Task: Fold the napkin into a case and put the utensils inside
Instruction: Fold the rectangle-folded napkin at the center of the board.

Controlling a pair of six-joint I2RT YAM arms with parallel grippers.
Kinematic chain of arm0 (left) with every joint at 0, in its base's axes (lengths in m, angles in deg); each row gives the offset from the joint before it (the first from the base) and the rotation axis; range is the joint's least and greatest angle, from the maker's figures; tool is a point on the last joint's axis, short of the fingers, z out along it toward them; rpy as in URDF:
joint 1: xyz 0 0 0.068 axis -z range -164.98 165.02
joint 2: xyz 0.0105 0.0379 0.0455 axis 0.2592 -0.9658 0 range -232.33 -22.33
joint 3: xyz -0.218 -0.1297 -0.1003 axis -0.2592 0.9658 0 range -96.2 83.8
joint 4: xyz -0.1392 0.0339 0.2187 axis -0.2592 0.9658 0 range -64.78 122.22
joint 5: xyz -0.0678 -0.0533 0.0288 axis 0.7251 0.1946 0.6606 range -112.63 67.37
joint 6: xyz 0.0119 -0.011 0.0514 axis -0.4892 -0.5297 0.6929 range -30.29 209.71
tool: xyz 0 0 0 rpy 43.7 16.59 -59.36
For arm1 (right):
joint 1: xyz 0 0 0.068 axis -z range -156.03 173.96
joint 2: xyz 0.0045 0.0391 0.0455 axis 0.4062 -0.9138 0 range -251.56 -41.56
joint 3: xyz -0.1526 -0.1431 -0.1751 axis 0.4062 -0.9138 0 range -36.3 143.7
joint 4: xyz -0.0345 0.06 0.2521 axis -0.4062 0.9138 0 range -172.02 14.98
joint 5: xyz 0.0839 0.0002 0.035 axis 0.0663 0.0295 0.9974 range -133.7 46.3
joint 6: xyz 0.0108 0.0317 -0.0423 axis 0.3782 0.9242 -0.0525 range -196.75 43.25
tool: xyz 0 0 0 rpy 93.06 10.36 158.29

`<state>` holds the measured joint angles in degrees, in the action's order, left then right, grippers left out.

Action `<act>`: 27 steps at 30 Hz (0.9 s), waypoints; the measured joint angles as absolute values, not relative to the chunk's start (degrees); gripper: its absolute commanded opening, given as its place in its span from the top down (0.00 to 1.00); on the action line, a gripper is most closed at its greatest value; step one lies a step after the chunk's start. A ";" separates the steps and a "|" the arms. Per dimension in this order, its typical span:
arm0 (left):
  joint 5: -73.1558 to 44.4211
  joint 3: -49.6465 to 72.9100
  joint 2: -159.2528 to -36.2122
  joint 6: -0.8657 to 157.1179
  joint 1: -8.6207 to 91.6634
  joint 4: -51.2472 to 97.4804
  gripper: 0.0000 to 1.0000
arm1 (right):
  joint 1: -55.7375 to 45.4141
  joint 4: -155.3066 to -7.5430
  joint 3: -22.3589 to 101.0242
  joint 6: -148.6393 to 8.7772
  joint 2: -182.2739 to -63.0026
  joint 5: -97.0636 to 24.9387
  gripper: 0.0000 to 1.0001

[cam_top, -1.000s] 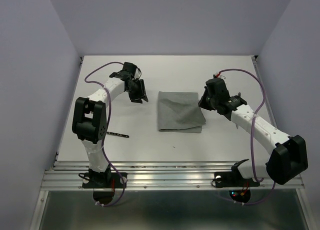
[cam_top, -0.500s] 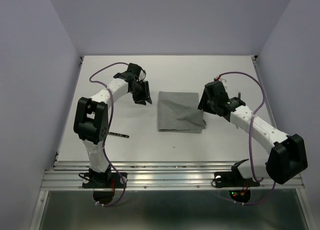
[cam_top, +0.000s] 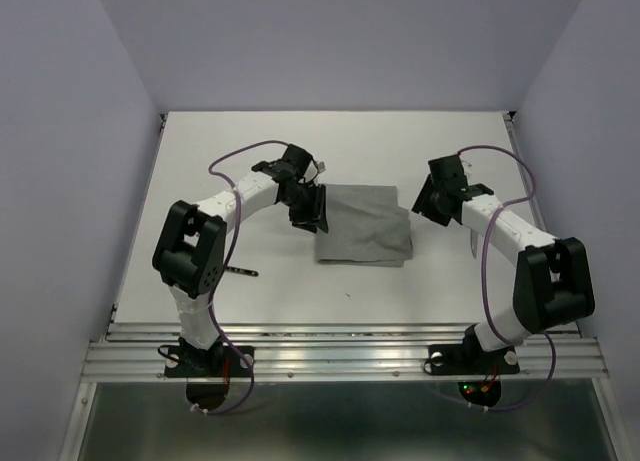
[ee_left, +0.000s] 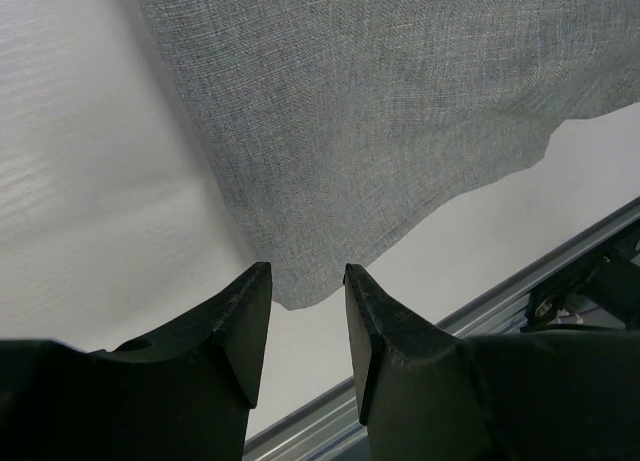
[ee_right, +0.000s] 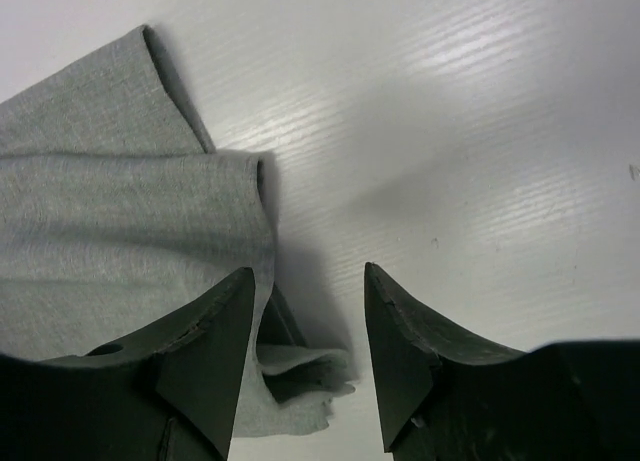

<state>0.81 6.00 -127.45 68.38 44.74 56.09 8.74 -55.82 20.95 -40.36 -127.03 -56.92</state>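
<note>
Left pincer (cam_top: 313,209) has slid to the napkin (cam_top: 365,226) edge; right pincer (cam_top: 424,197) has opened beside it; both part-open, empty.

No text, label, brand, number or sign could be read in any view. The napkin (cam_top: 362,226) was plain grey cloth, nothing printed. The table (cam_top: 240,146) carried no readable marking either.

White table (cam_top: 400,141): items on surface
Folded grey napkin (cam_top: 362,226) lies flat at centre; one dark-handled utensil (cam_top: 238,271) lies at 8 o'clock from it, well apart, near the front edge.
</note>
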 measured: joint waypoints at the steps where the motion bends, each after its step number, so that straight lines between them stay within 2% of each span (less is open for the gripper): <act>1: 1.03 6.24 -127.45 68.36 45.06 55.79 0.54 | 9.59 -56.22 21.30 -40.43 -127.99 -56.00 0.46; 5: 1.40 7.88 -127.47 68.23 46.18 54.10 0.55 | 11.17 -58.40 22.59 -41.00 -131.71 -51.93 0.44; 10: 1.53 11.09 -128.50 68.23 46.81 52.55 0.55 | 11.19 -60.44 22.70 -41.44 -134.81 -45.79 0.36; 20: 1.08 12.06 -132.23 68.47 46.79 52.03 0.56 | 11.19 -63.23 22.70 -42.42 -140.06 -39.78 0.42; 23: 0.77 11.31 -132.23 68.93 46.79 53.19 0.56 | 11.19 -63.28 22.70 -42.57 -140.19 -39.78 0.50; 24: 0.77 10.66 -132.23 69.15 46.79 53.80 0.56 | 11.19 -63.34 22.70 -42.64 -140.19 -39.78 0.57; 27: 0.94 7.42 -132.21 69.70 46.79 55.52 0.56 | 11.19 -63.39 22.79 -42.77 -140.21 -39.78 0.70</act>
